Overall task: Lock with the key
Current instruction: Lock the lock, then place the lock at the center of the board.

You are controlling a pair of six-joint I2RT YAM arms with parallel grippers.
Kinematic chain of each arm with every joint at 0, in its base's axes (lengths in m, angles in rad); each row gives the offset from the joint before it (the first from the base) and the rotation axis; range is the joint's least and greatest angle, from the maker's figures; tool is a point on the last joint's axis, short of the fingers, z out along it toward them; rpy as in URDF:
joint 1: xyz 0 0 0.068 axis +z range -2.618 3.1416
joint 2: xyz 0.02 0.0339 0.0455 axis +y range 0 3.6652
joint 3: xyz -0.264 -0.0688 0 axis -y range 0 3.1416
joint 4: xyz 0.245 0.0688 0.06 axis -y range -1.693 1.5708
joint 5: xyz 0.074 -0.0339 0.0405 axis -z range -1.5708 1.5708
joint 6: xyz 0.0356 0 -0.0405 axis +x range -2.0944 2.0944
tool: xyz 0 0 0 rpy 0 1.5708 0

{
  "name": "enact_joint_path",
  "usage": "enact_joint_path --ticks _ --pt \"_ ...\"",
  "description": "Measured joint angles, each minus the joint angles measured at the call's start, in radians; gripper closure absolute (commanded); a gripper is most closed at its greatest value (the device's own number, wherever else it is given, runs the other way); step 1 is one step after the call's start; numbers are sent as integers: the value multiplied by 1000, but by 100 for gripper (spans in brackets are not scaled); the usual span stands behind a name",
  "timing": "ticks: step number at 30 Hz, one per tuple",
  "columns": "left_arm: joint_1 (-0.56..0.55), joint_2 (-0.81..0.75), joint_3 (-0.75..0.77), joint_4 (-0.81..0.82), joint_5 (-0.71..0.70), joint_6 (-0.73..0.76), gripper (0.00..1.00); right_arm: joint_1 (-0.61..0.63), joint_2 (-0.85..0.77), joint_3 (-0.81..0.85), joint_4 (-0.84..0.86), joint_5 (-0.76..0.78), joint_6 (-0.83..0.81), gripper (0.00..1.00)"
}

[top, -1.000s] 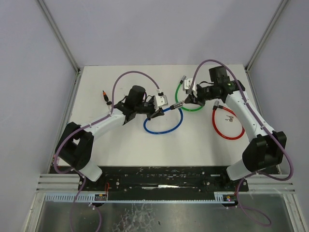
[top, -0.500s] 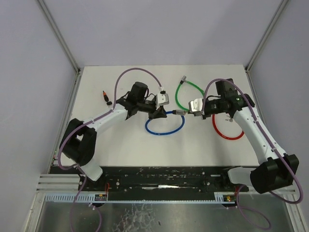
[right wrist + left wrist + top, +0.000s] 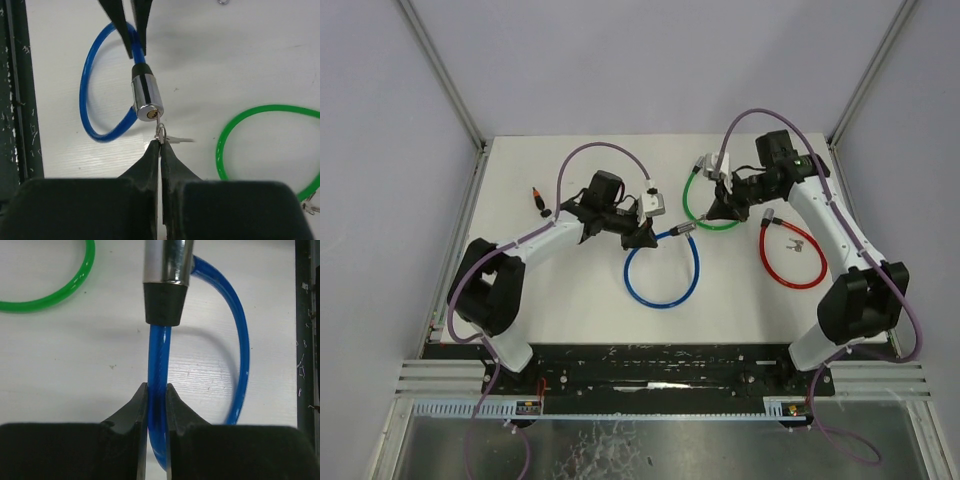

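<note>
A blue cable lock [image 3: 662,283] lies looped mid-table, its chrome lock cylinder [image 3: 685,228] lifted between the two arms. My left gripper [image 3: 650,238] is shut on the blue cable [image 3: 157,360] just behind the cylinder's black collar [image 3: 166,302]. The right wrist view shows the key [image 3: 159,124] set in the cylinder's face [image 3: 149,112]. My right gripper [image 3: 160,142] is shut on the key's head at its ring. A second key [image 3: 181,140] hangs off the ring. Seen from above, the right gripper [image 3: 705,222] stands just right of the cylinder.
A green cable lock [image 3: 708,205] lies behind the right gripper. A red cable lock [image 3: 792,258] with loose keys [image 3: 798,245] is to the right. A small orange-and-black piece [image 3: 539,198] sits far left. The black base rail [image 3: 650,365] runs along the near edge.
Half a second ago the right wrist dipped toward the near side; it is back up behind the cylinder. The blue loop now spreads wider toward the near edge. Both grips held.
</note>
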Motion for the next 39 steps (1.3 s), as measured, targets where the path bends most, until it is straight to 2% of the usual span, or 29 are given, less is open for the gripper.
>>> enact_joint_path --ticks 2,5,7,9,14,18,22,27,33,39 --pt "1 0 -6 -11 -6 0 100 -4 -17 -21 -37 -9 -118 100" --pt "3 0 -14 -37 -8 0 100 -8 -158 -202 -32 -23 -348 100" --pt "3 1 -15 -50 -8 0 100 -8 -264 -312 -17 -21 -415 100" --pt "3 1 -15 -55 -12 0 100 -8 -309 -333 2 -19 -421 100" --pt "4 0 -23 -51 -27 -8 100 -51 -239 -224 90 -20 -296 100" --pt "6 -29 -84 -4 -57 -64 100 -103 -203 -212 146 -57 -154 100" --pt "14 -100 -200 108 -90 -194 100 -107 -211 -290 242 -153 14 100" --pt "44 -146 -275 252 -121 -410 100 -107 -207 -416 313 -247 134 100" --pt "57 -108 -296 380 -197 -637 100 -107 -142 -439 377 -255 256 100" --pt "61 -35 -312 456 -290 -781 97 -107 -45 -439 431 -240 379 100"
